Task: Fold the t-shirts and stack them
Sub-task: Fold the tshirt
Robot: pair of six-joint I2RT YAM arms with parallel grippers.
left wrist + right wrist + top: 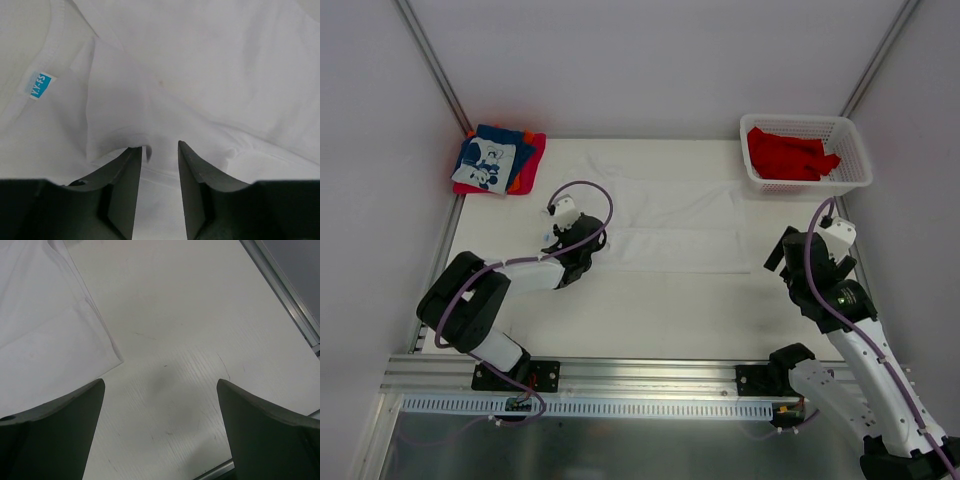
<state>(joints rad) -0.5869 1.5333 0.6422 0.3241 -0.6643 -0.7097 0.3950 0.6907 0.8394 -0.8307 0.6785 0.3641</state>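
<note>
White t-shirt [672, 218], left arm [520, 274] outstretched, jaws ajar

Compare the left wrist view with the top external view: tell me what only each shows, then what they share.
Only left wrist: the lettering on the blue label at the collar, and a ridge of the white shirt between the left tool's close-set fingers.
Only top external: the folded stack at the far left corner, the basket holding red shirts, and the right tool near the white shirt's right edge.
Both: the white shirt, with the left tool at it.
</note>
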